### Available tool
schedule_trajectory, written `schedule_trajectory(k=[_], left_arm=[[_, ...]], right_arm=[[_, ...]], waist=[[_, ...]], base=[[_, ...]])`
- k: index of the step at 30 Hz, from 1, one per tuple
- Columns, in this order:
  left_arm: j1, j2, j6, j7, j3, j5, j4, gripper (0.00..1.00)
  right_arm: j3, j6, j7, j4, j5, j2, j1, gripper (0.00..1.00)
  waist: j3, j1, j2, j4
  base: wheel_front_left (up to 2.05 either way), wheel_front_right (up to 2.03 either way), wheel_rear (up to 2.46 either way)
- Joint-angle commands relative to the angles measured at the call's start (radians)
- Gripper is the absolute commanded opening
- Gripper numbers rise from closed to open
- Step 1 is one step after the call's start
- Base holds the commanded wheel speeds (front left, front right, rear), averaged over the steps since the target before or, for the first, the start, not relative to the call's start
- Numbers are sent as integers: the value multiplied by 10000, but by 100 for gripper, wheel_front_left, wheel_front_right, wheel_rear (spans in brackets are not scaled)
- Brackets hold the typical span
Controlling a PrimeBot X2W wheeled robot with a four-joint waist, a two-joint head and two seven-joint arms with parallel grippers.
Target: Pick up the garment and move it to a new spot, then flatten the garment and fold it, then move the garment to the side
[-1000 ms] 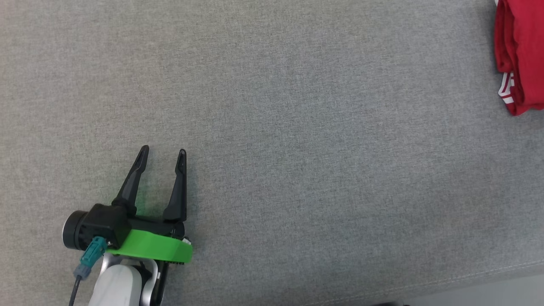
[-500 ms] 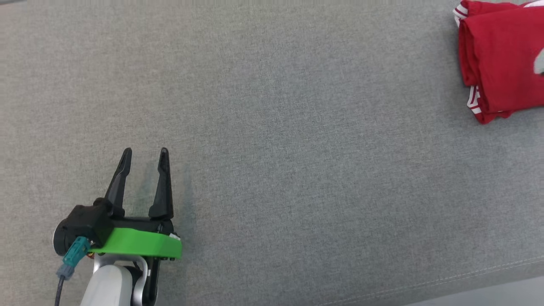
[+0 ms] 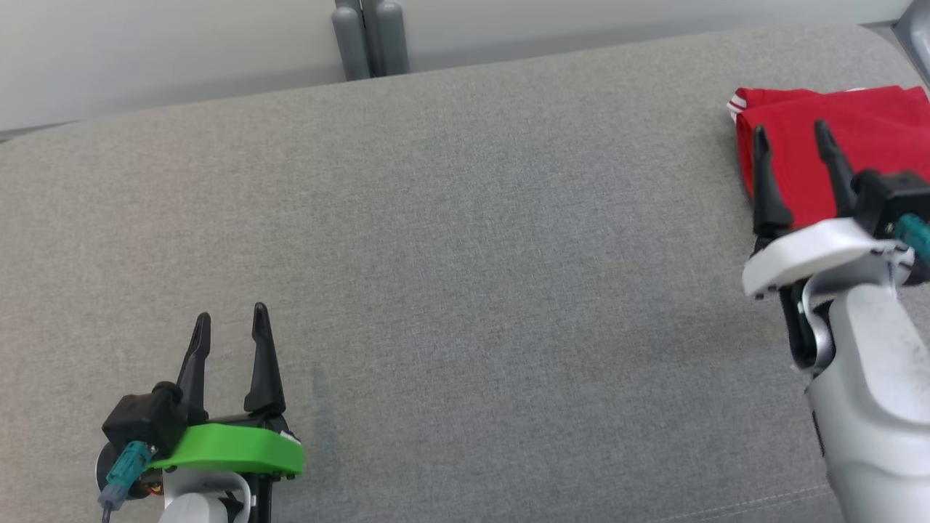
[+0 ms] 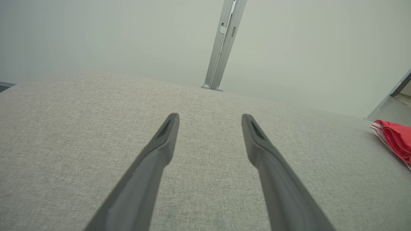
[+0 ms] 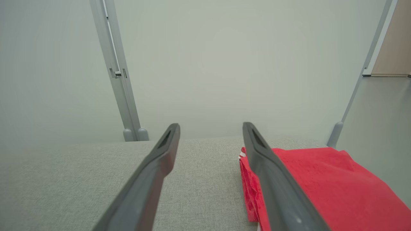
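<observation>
Head view: folded red garment [image 3: 798,149] (white-striped trim) lies on grey cushion [image 3: 465,254].

Garment [image 3: 879,123] on cushion [image 3: 465,254], far right

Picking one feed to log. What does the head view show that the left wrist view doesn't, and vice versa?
The head view adds the right tool, open beside the folded red garment, and the green collar behind the left tool. The left wrist view adds the notched bracket high on the grey post. Both share the grey cushion, the garment at its right end, the post's base and the open left tool over bare fabric.
</observation>
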Motion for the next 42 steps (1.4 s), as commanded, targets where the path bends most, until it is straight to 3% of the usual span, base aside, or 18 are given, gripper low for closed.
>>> schedule_trajectory(k=[1, 8, 14, 20, 37, 38, 42], left_arm=[[159, 0, 80, -28, 44, -26, 54, 100], [596, -40, 331, -27, 63, 131, 161, 100], [879, -54, 447, -28, 12, 322, 56, 100], [1049, -69, 522, -28, 6, 266, -9, 100], [1141, -71, 537, -29, -230, 168, 95, 100], [1039, -73, 548, -2, -234, 136, 86, 0], [1109, -94, 529, 80, -266, 21, 399, 0]], right_arm=[[-67, -15, -22, -354, 93, 216, 554, 100], [-319, -15, -22, -2192, -355, 1208, 2860, 100], [-261, -13, -23, -3130, -374, 1445, 4190, 100], [352, -13, -23, -3171, -81, 1432, 4771, 100], [576, -13, -23, -2946, 61, 1438, 4838, 100], [571, -2, 0, -2959, 8, 1459, 4808, 0], [584, 0, 23, -2685, 80, 1495, 4960, 0]], waist=[[-643, 0, 0, 333], [-1041, 0, 0, 697], [-1180, 0, 0, 941], [-1381, 0, 0, 1034], [-1535, 0, 0, 1079], [-1536, 0, 0, 1079], [-1536, 0, 0, 1079]], base=[[0, 0, 0], [0, 0, 0], [0, 0, 0], [0, 0, 0], [0, 0, 0], [0, 0, 0], [0, 0, 0]])
